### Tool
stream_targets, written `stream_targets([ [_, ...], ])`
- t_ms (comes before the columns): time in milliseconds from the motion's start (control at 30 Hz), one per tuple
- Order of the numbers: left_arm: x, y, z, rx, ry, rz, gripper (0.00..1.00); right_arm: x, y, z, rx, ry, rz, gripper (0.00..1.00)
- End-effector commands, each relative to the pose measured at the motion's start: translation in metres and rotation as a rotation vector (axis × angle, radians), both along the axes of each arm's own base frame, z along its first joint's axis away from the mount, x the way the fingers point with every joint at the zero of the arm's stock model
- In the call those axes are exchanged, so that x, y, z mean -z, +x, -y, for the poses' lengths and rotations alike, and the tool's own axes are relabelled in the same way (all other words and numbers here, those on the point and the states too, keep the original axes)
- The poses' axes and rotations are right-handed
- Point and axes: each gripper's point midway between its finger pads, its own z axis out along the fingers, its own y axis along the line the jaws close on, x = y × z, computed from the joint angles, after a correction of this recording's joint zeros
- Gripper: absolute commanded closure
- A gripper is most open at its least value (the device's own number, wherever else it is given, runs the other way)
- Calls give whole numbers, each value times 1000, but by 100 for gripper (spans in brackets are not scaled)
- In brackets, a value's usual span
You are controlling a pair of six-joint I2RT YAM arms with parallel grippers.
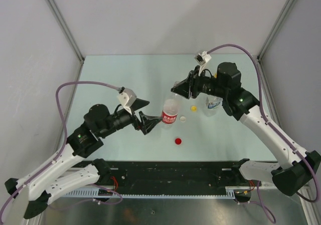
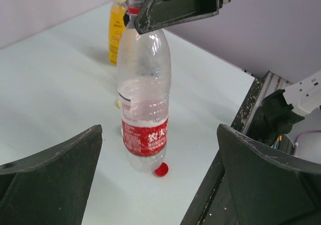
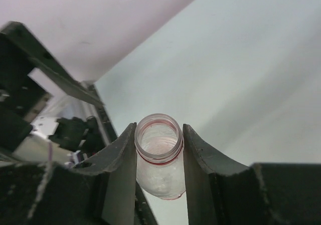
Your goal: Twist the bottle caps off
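The clear bottle with the red-white label [image 1: 170,113] is held up off the table, its mouth uncapped. My right gripper [image 1: 175,91] is shut on its neck; in the right wrist view the open neck [image 3: 159,146] sits pinched between both fingers [image 3: 120,160]. My left gripper [image 1: 154,110] is open, and its fingers [image 2: 50,177] stand wide on either side of the bottle [image 2: 144,99] without touching it. A red cap [image 1: 178,141] lies loose on the table in front of the bottle and shows again as the red cap [image 2: 161,170]. A white cap [image 1: 183,119] and a yellow cap [image 1: 193,107] lie to the bottle's right.
A blue-white labelled bottle [image 1: 214,103] stands under my right forearm. A bottle of yellow-orange liquid [image 2: 117,27] stands behind the red-label bottle in the left wrist view. Grey walls enclose the table [image 1: 125,74]; a black rail [image 1: 170,172] runs along its near edge.
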Motion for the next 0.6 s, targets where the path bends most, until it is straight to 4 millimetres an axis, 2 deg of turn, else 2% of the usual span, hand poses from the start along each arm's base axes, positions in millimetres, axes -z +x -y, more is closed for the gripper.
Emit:
stream_targets([
  [0,-33,5,-17,-77,-60,101,1,-13,19,28,182,-88,160,100],
  [167,-28,8,-22,-108,-49,106,1,-30,24,42,258,-87,240,100],
  [367,-18,12,-15,-91,-12,100,0,-50,27,58,359,-55,282,100],
  [567,-16,18,-7,-78,21,107,1,-56,30,71,428,-61,317,100],
])
